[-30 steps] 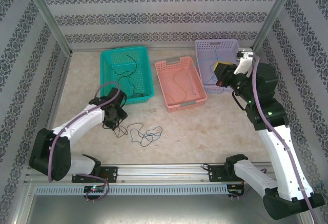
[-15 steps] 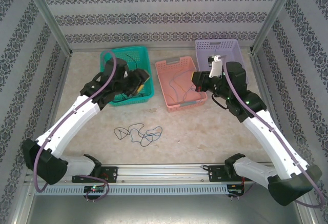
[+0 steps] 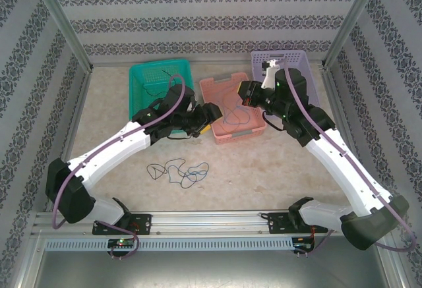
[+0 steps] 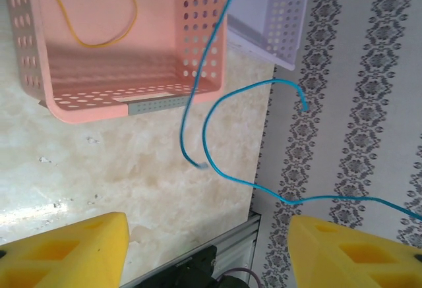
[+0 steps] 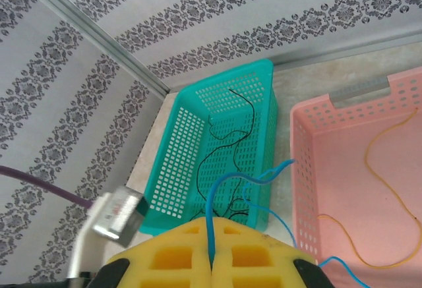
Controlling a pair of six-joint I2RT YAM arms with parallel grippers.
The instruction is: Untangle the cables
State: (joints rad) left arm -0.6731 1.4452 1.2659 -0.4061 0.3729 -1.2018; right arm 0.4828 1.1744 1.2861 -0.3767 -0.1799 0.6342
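Left gripper stands open, its yellow fingers spread wide with nothing between them; it hangs above the bench between the teal basket and the pink basket, close to the pink one's near corner. Right gripper is closed tight on the blue cable, pinched between its yellow pads, over the far part of the pink basket; the blue cable rises from the pads and bends toward the pink basket; in the left wrist view it dangles in loose loops in front of that basket's wall, one end free in the air.

Two arms; three baskets in a row at the far side of the bench: teal on the left, pink in the middle, lavender basket on the right; one yellow cable lies in the pink basket; black cable lies in the teal basket, whether one strand or more I cannot tell; one tangle of black and blue strands lies on the bench nearer the arm bases, well apart from both grippers.

A second ago the left gripper was down at the bench beside the tangle's left end; half a second ago it was over the teal basket; now it has swung right. The right gripper was over the lavender basket a second ago and has moved left; the tangle lies where it lay half a second ago.
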